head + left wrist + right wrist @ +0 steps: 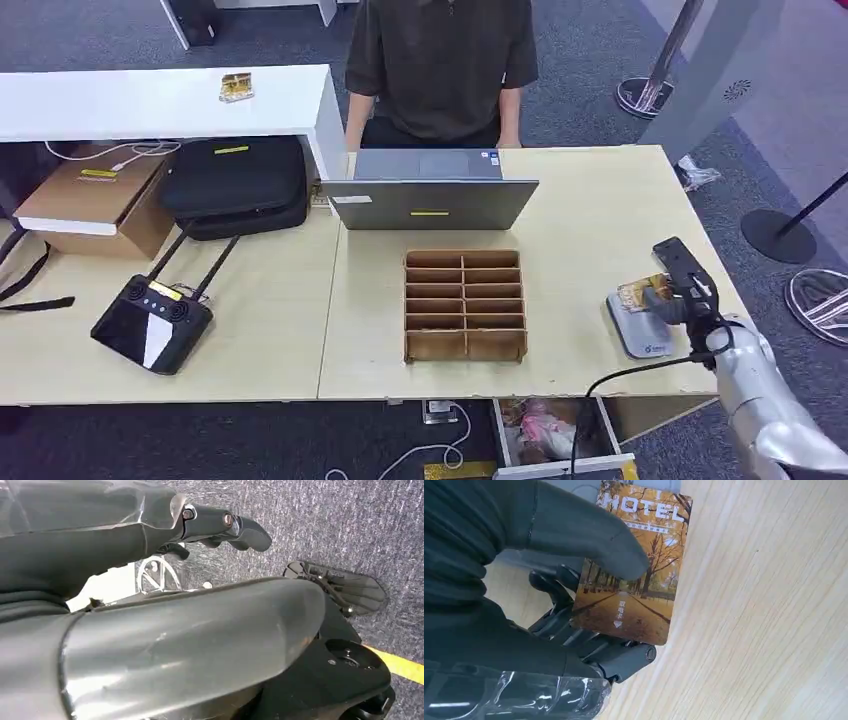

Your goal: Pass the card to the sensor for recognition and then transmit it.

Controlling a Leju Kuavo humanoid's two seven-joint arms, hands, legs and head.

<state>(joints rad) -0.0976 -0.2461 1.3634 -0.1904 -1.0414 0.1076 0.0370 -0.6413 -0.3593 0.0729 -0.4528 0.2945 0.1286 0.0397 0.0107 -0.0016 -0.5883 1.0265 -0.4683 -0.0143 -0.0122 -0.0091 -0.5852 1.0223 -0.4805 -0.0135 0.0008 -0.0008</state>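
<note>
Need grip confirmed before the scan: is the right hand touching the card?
Touching. The right wrist view shows the right hand with its thumb pressed on the card face and fingers behind it, no gap.

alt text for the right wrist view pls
The right hand holds a card printed with an autumn tree-lined path and the word HOTEL, thumb pressed on its face, fingers beneath. It sits above a light wooden table, with a grey sensor partly visible behind.
</note>
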